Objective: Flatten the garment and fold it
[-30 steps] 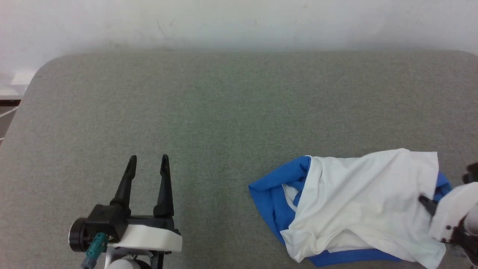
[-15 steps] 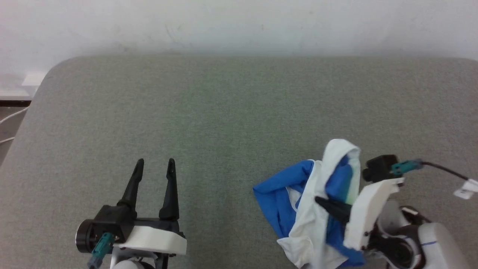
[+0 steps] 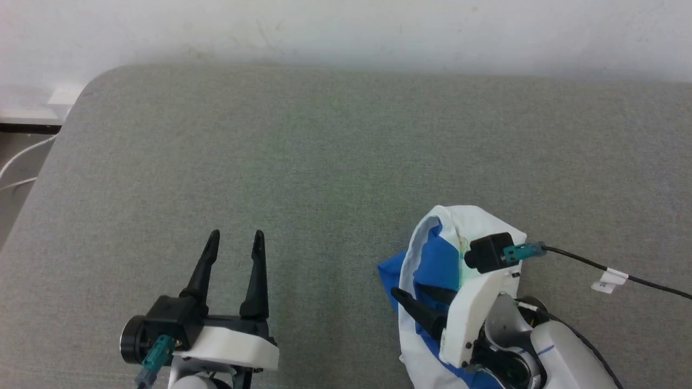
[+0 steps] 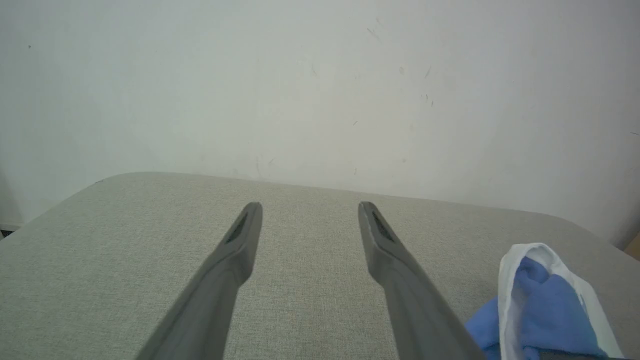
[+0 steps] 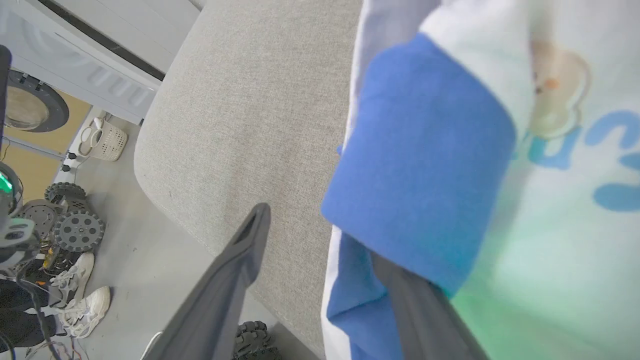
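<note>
Garment (image 3: 440, 259) lower right of head view, no longer sprawled on grey woven table (image 3: 324, 162): right side hauled up and leftward, now bunched into upright hood over right gripper (image 3: 408, 290). Flattening set back, likely repositioning. Right fingers (image 5: 240, 260) apart, one buried under blue cloth, no visible pinch. Left gripper (image 3: 237, 235) idle lower left, fingers spread, empty. Cloth soft, limp, creased; table cover coarse, corners rounded.

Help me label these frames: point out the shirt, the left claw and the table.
shirt (image 3: 435, 259), head view, on the blue sleeve fold.
left claw (image 3: 236, 235), head view, midway between its two fingertips.
table (image 3: 324, 162), head view, on the bare grey top.
</note>
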Robot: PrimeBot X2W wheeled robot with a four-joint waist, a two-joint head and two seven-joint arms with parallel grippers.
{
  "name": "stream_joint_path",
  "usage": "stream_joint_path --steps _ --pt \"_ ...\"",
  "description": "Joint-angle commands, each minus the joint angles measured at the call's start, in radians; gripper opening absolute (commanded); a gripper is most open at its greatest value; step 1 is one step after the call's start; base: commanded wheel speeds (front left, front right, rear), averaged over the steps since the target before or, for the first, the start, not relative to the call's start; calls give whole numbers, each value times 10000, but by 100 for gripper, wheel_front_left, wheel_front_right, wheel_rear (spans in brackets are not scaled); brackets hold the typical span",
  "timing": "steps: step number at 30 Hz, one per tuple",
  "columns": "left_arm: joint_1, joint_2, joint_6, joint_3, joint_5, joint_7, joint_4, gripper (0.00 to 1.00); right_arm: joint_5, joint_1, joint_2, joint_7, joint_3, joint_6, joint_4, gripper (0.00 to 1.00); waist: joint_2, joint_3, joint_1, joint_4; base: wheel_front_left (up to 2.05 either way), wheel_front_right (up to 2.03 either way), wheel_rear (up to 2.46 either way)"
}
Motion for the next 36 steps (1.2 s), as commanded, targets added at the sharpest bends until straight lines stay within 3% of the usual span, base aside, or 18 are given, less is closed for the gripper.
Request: stream_joint_path --steps 1,6,10,15,20,24,31,36 --pt "-160 -19 46 -6 -46 -47 21 100 -47 -184 -18 -105 46 -7 -16 100 0 13 -1 -2 0 0 0" --pt "-105 -19 93 42 -60 -47 45 100 -295 -467 -704 -1097 1129 -7 -511 100 0 -27 -1 -118 0 0 0" --pt "-33 -20 145 112 -85 -47 90 100 -1130 -668 -1512 -2206 1959 -7 -1294 100 0 -135 -1 -300 0 0 0" --pt "23 -20 241 203 -153 -47 113 100 -1531 -398 -1904 -3858 1923 -7 -2185 100 0 -241 -1 -546 0 0 0" --pt "68 -20 377 346 -217 -47 47 100 -1794 158 -1953 -5446 1022 -7 -3013 100 0 -274 -1 -820 0 0 0" --pt "123 -20 448 476 -250 -47 -12 100 -2092 741 -2002 -5979 -77 -7 -3420 100 0 -288 -1 -1017 0 0 0" --pt "202 -20 695 685 -227 -47 -211 100 -3229 2015 -1613 -6151 -3128 -7 -3972 100 0 -288 -1 -1172 0 0 0" --pt "243 -20 824 925 -238 -47 -407 100 -3367 2761 -1273 -5891 -4818 -7 -4160 100 0 -228 -1 -1157 0 0 0"
